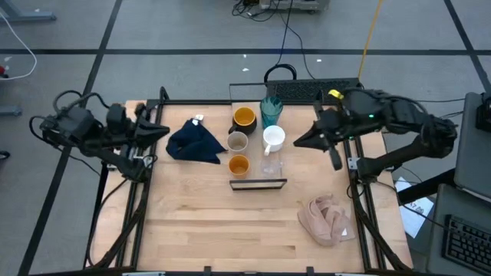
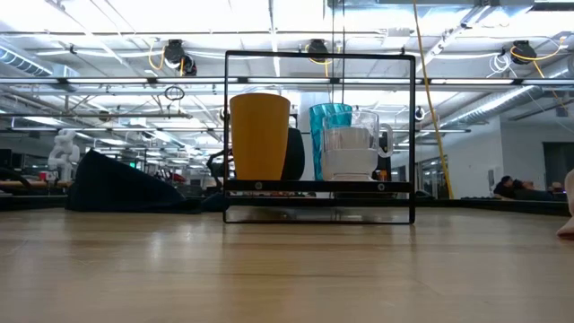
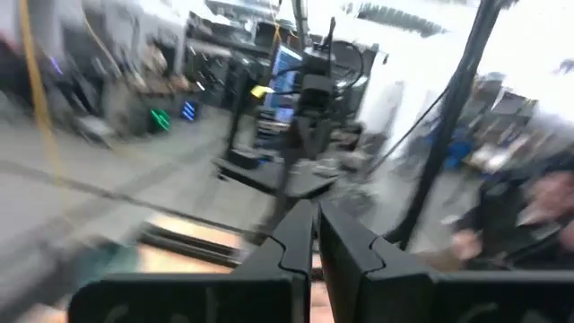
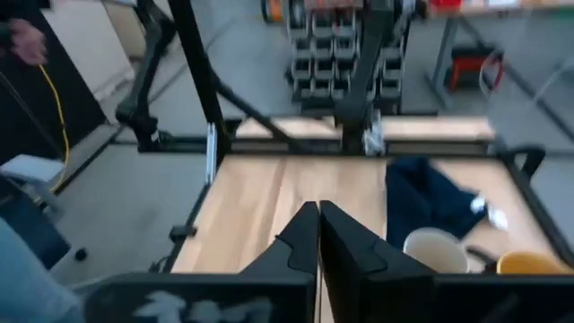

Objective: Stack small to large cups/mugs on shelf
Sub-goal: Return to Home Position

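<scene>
You are taking the arms back to rest, and judging by how things stand, the stacking itself is looking done. The right gripper [image 1: 301, 142] is hanging over the right half of the bench [image 1: 215, 230], toward the far edge. Its tips are pointing at the white mug [image 1: 274, 138], but high above it. In its wrist view the two fingers [image 4: 300, 238] are pressing flat together and holding nothing. The left gripper [image 1: 163, 130] is waiting above the bench's left edge near the far corner, likewise closed tight and empty.

The shelf [image 1: 258, 184] is sitting midway along the far edge, carrying two rows. From far to near, one row is running black mug [image 1: 244, 116], grey-beige cup [image 1: 238, 141], orange cup [image 1: 239, 164]. The other is running teal tumbler [image 1: 271, 111], white mug, clear glass [image 1: 271, 165].

You can be drawing the right arm straight back, as the fingertips are already well above the mug and the black wire frame [image 2: 318, 56] standing around the shelf. Also watch the dark posts along the bench's right edge.

The navy cloth [image 1: 196, 142] is lying far below the left gripper, so that arm needs no raising. The pink cloth [image 1: 328, 218] is lying toward the near right corner, well out of either path.
</scene>
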### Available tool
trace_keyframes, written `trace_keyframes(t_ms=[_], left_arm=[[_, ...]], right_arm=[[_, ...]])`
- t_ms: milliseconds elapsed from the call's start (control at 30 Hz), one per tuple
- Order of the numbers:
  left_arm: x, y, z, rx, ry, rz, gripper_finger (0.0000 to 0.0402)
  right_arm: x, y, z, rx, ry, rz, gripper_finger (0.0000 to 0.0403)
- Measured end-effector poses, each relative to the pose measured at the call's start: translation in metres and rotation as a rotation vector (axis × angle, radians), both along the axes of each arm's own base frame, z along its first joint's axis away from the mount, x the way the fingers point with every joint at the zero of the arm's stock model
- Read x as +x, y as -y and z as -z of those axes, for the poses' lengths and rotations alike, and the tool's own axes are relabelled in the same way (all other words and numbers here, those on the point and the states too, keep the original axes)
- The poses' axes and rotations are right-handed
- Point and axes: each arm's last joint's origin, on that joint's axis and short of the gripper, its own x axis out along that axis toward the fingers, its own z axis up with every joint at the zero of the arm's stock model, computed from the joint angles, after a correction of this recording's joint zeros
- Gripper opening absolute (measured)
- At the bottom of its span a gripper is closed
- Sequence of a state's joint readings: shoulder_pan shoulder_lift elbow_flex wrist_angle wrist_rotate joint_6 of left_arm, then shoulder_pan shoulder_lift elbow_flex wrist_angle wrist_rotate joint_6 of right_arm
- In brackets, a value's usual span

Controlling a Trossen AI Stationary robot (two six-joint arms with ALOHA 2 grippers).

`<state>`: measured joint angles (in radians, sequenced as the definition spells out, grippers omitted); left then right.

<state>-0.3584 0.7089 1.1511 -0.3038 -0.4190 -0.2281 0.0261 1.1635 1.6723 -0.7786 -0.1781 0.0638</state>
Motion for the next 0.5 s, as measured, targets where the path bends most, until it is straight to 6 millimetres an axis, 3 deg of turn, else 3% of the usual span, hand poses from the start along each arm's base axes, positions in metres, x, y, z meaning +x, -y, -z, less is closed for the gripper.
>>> trace_keyframes(t_ms=[167,333,400,500], left_arm=[[-0.005,-0.003,0.003,0.266,-0.051,-0.066,0.0021],[-0.007,-0.004,0.004,0.325,-0.065,-0.070,0.0021],[-0.009,-0.004,0.008,0.347,-0.104,-0.065,0.0021],[-0.009,-0.004,0.011,0.343,-0.130,-0.060,0.0021]], right_arm=[[-0.017,0.000,0.009,0.044,0.163,0.009,0.0003],[-0.043,0.003,0.038,0.059,0.166,0.025,0.0001],[-0.050,0.002,0.050,0.141,0.169,0.010,0.0001],[-0.055,0.000,0.061,0.224,0.293,-0.076,0.0003]])
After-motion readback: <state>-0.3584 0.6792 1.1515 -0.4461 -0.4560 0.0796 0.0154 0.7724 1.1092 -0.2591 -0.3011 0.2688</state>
